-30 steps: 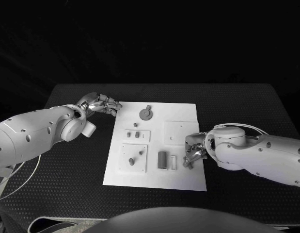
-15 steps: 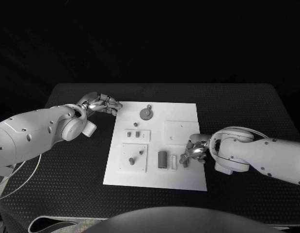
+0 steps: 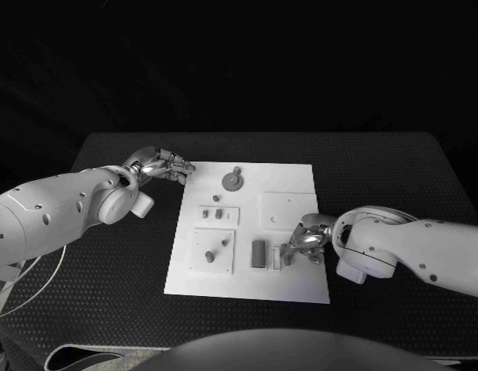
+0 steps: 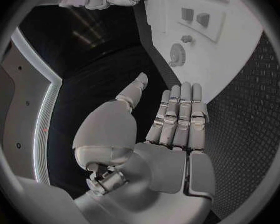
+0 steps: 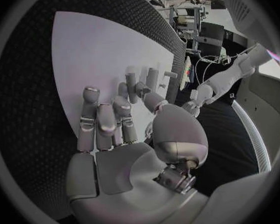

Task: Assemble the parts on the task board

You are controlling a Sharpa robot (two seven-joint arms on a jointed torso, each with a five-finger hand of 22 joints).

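Note:
The white task board (image 3: 250, 284) lies in the middle of the table. On it are a grey round disc (image 3: 231, 182), two small pieces (image 3: 212, 213), two short pegs (image 3: 216, 250) and a dark upright block (image 3: 259, 251) beside a pale bar (image 3: 276, 259). My right hand (image 3: 304, 244) hovers over the board's right edge, just right of the pale bar, with its fingers curled around a small piece. My left hand (image 3: 161, 165) rests off the board's far left corner, fingers straight and together, holding nothing (image 4: 171, 119). The disc (image 4: 177, 54) lies beyond its fingertips.
The board (image 5: 96, 50) lies on a black textured table (image 3: 394, 178) with free room on both sides. A square recess (image 3: 286, 207) is in the board's right half.
My right hand has slid left and slightly nearer across the board's right edge, towards the block and bar. The left hand has stayed put.

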